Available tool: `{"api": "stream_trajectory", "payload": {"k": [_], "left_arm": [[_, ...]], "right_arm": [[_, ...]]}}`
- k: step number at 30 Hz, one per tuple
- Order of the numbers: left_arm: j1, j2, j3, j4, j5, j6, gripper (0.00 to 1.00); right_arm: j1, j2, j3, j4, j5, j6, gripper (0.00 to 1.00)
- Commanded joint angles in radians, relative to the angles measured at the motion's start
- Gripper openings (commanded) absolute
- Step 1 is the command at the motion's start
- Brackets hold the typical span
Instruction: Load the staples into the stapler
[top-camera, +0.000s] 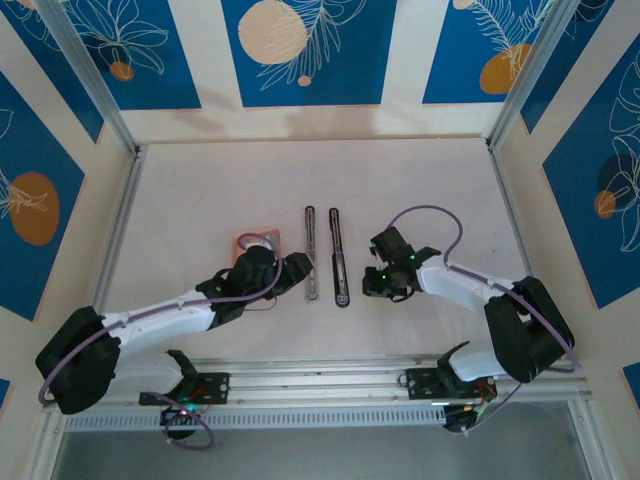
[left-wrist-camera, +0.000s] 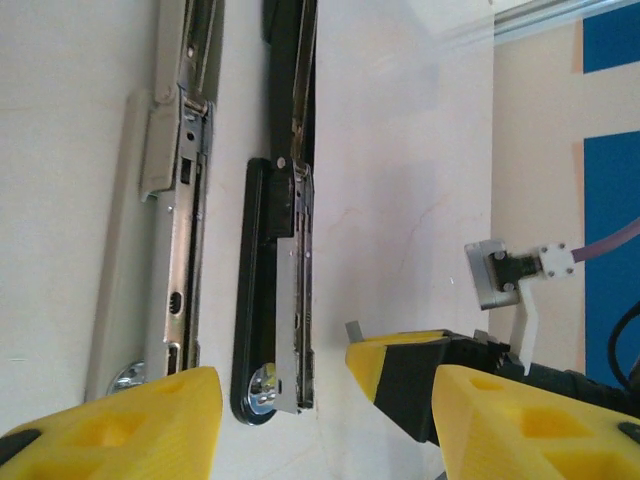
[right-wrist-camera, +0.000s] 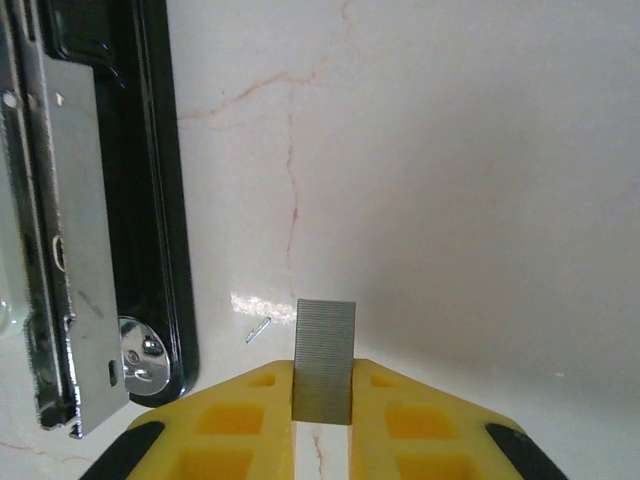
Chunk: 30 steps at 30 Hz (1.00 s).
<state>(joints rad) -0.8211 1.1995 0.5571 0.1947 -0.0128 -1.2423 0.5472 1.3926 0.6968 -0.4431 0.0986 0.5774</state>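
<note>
Two staplers lie opened flat in the middle of the table, a whitish-grey one (top-camera: 311, 255) beside a black one (top-camera: 340, 258). In the left wrist view the whitish-grey stapler (left-wrist-camera: 180, 220) and the black stapler (left-wrist-camera: 265, 260) run side by side. My left gripper (top-camera: 304, 272) is open at the black stapler's near end, its yellow fingers (left-wrist-camera: 110, 425) spread to either side of that end. My right gripper (top-camera: 376, 286) hovers just right of the black stapler (right-wrist-camera: 150, 200), shut on a grey strip of staples (right-wrist-camera: 325, 360) that sticks out past its fingertips (right-wrist-camera: 322, 400).
A salmon-pink tray (top-camera: 256, 240) sits left of the staplers, partly covered by my left arm. One loose staple (right-wrist-camera: 258, 329) lies on the table near the black stapler's end. Walls with metal rails (top-camera: 118, 240) bound the white tabletop.
</note>
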Motion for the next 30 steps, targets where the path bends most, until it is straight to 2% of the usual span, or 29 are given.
{"api": "stream_trajectory", "payload": {"k": [1, 9, 18, 24, 30], "left_arm": [[0.02, -0.033, -0.015, -0.064, -0.032, 0.03, 0.58], [0.036, -0.046, -0.026, -0.07, -0.02, 0.031, 0.58], [0.046, -0.08, -0.046, -0.081, -0.023, 0.037, 0.6], [0.056, -0.138, -0.062, -0.126, -0.038, 0.066, 0.61], [0.064, -0.211, -0.057, -0.236, -0.084, 0.169, 0.63]], "right_arm": [[0.012, 0.026, 0.029, -0.043, 0.005, 0.042, 0.17], [0.031, 0.064, 0.038, -0.077, 0.005, 0.073, 0.19], [0.047, 0.088, 0.055, -0.132, -0.001, 0.085, 0.29], [0.057, 0.033, 0.128, -0.263, 0.023, 0.083, 0.33], [0.033, 0.051, 0.256, -0.402, 0.027, 0.016, 0.35]]}}
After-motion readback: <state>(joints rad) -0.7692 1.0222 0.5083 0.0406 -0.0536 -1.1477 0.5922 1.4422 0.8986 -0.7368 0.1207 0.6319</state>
